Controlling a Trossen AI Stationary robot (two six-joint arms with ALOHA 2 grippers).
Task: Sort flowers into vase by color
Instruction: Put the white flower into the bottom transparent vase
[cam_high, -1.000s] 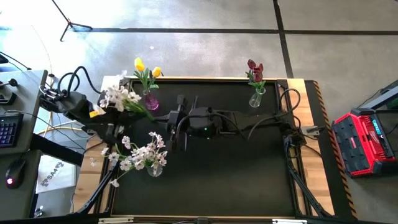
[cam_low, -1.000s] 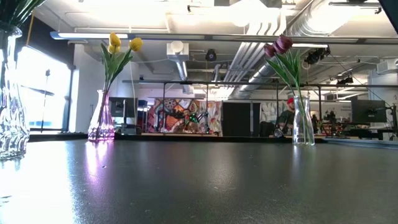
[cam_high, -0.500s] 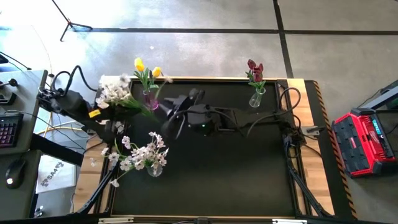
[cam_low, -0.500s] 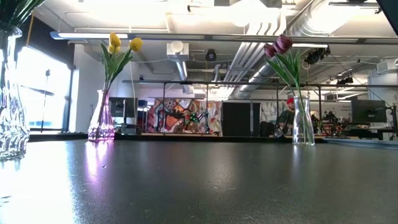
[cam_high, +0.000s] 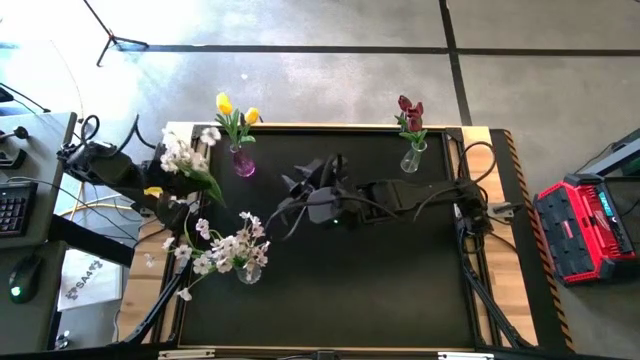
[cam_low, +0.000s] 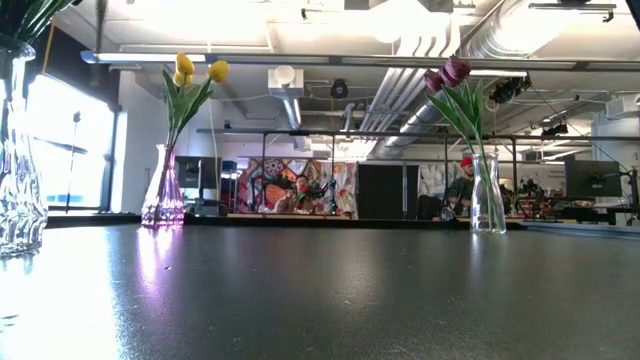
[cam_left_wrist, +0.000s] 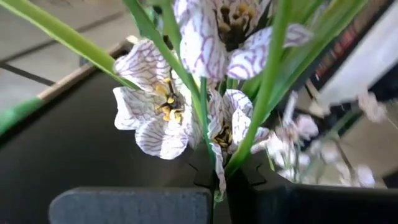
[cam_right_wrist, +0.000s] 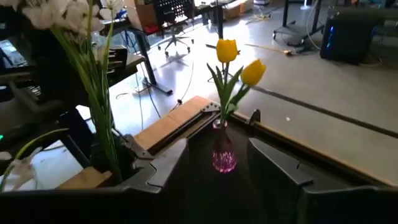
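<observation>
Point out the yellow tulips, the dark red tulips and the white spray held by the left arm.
yellow tulips (cam_high: 224, 103): high view, on one yellow bloom.
dark red tulips (cam_low: 452, 72): low view, on the upper bloom.
white spray (cam_left_wrist: 155, 112): left wrist view, on a veined white blossom.

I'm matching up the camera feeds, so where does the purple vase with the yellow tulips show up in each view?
High view: purple vase at the table's far left, tulips above it.
Low view: left of centre, on the table's far edge.
Left wrist view: not in it; white blossoms fill the picture.
Right wrist view: centre, between the right gripper's open fingers.
Shared landmark: the yellow tulips.
</observation>
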